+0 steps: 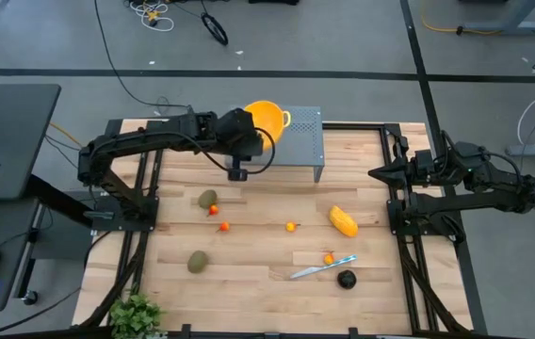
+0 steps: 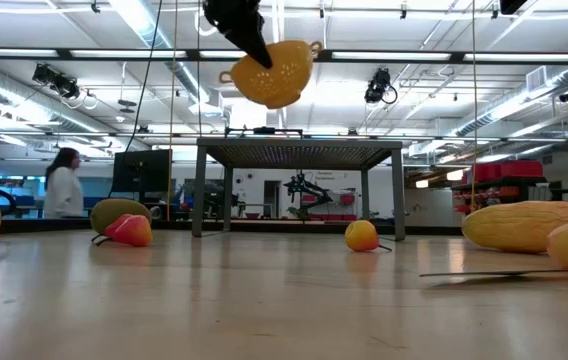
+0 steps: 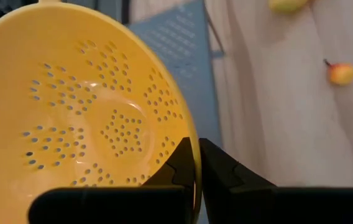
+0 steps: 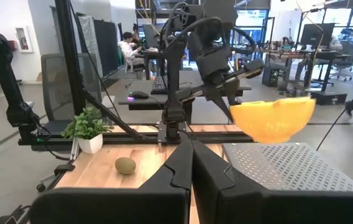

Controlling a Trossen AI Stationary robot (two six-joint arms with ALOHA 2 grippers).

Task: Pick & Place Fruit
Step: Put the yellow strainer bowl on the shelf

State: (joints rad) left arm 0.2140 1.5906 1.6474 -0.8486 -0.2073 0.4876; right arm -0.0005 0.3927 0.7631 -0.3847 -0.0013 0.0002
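The left gripper (image 3: pixel 195 163) pinches the rim of the yellow colander (image 3: pixel 89 106), holding it in the air above the grey perforated stand (image 1: pixel 300 141) at upper centre of the high view, probably to set it down as the fruit's container. The right gripper (image 4: pixel 192 163), pressed together and empty, waits at right. The fruit (image 1: pixel 343 221) lies scattered lower down on the table (image 1: pixel 249 301). Only the low view shows the colander clear of the stand.

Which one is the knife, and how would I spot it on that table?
Start at the wooden table and look to its near right part. The knife lies flat there between a tiny orange-red fruit and a dark round fruit. It is the only slim silver thing, with a pale blue handle.
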